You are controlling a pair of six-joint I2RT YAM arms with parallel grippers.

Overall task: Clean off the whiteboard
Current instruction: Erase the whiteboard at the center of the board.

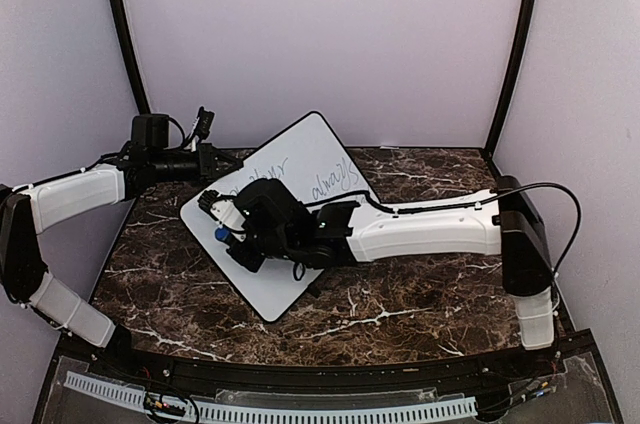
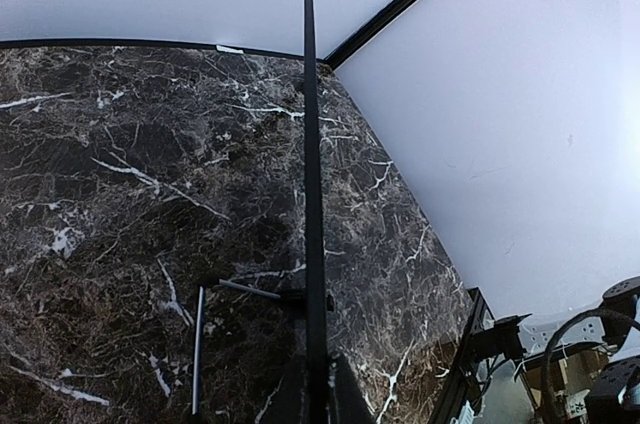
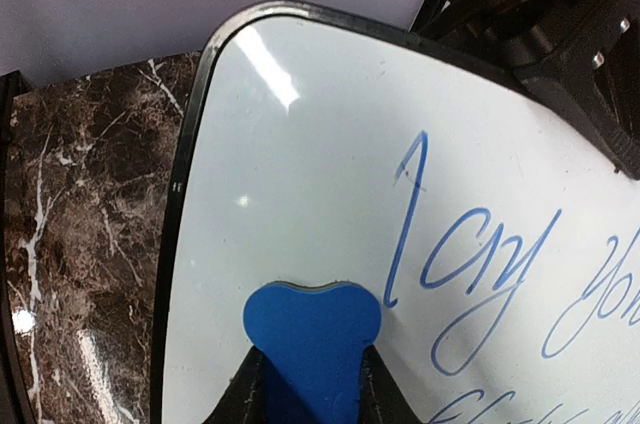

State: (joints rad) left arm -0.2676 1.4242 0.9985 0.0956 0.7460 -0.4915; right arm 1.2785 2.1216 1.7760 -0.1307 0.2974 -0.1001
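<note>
Two grippers share this job. Nearest, the right gripper [image 3: 312, 384] has its jaws closed partway around a blue eraser [image 3: 312, 329], which is pressed to the whiteboard [image 1: 300, 159] near its 9 o'clock corner. The board is held up in the air above the marble table [image 1: 420, 294], at a tilt, with writing unwiped toward 3 o'clock. Farther back, at 10 o'clock, the left gripper [image 2: 316, 394] is pinched tight on the thin rim. I'd judge the board light, stiff and slick-faced, likely to shift under scrubbing. The rim is the place to hold it.
</note>
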